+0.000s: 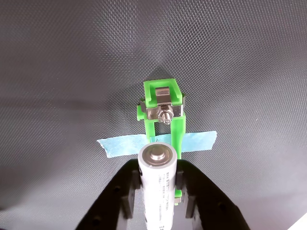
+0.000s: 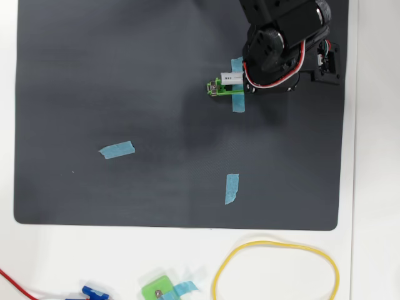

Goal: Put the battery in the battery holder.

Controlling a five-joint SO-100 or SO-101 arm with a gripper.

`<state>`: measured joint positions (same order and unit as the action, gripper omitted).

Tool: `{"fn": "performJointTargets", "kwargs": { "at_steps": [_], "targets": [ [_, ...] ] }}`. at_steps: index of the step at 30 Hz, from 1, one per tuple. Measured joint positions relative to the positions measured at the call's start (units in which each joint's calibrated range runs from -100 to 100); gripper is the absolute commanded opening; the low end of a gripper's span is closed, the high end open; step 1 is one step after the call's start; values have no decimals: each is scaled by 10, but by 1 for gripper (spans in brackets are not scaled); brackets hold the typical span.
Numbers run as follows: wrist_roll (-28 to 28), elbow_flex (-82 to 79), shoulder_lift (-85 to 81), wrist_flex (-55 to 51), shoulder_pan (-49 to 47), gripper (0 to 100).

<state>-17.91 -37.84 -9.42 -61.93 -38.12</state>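
Wrist view: gripper jaws were clamped on the battery, one black finger each side, cell sticking out forward past the tips with its raised-button metal end facing the camera. Battery holder lay just ahead of and below the jaws, lengthwise in line with the cell, probably so it can drop straight into the slot; blue tape strip ran under it, stuck to the dark mat. Overhead view: battery showed at the arm's left, over the holder, not seated as far as I could judge.
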Motion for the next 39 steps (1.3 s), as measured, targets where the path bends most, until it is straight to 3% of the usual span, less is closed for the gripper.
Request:
{"fn": "performJointTargets", "kwargs": {
  "at_steps": [39],
  "targets": [
    [0,0,40,22,-8,0]
  ]
}}
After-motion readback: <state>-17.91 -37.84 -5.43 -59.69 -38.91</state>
